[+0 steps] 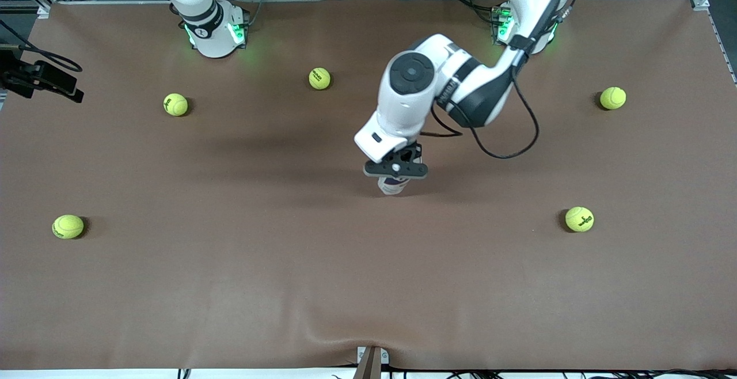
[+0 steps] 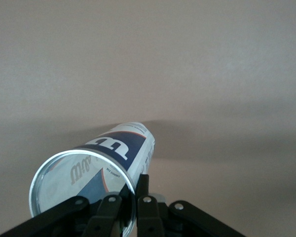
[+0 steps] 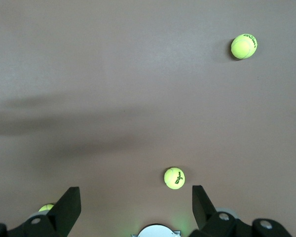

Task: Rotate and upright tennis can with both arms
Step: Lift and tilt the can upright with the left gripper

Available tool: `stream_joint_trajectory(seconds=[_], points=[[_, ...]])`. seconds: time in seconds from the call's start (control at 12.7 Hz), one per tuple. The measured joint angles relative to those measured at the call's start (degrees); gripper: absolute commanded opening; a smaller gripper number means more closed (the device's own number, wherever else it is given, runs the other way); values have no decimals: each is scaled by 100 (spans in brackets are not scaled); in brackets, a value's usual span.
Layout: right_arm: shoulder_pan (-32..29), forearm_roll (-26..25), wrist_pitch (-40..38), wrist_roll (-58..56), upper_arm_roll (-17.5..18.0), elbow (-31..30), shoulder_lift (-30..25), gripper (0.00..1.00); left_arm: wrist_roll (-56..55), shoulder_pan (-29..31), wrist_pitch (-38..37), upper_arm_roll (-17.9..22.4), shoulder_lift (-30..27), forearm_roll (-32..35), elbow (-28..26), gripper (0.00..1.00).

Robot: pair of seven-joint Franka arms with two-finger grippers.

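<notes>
Left tool clamped on the tennis can rim, can upright mid-surface. Right tool spread wide, empty, waiting high near its base. Risk: thin rim pinch; can likely tips or slips on release.

The tennis can stands upright mid-table, navy-and-white label showing, silver rim on top. The left gripper clamps its rim from above.

Even overhead light falls on the brown surface, soft arm shadows cross it, green glows at the bases, and the can rim glints.
</notes>
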Motion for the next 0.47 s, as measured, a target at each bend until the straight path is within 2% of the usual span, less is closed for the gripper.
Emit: stream_joint_trajectory(seconds=[0.16,0.24,0.32,0.39,0.47], points=[[8,0,0,0,7,0,17,100,-189,-184,-58,37,89,168,-18,0],[8,0,0,0,8,0,18,100,-257,-240,-56,43,173,242,-9,7],[9,0,0,0,8,0,18,100,-289,-275,-50,48,263,268,16,48],[9,0,0,0,8,0,18,100,-292,-298,-36,53,347,271,63,99],[9,0,0,0,8,0,18,100,-292,-308,-31,56,402,282,126,100]])
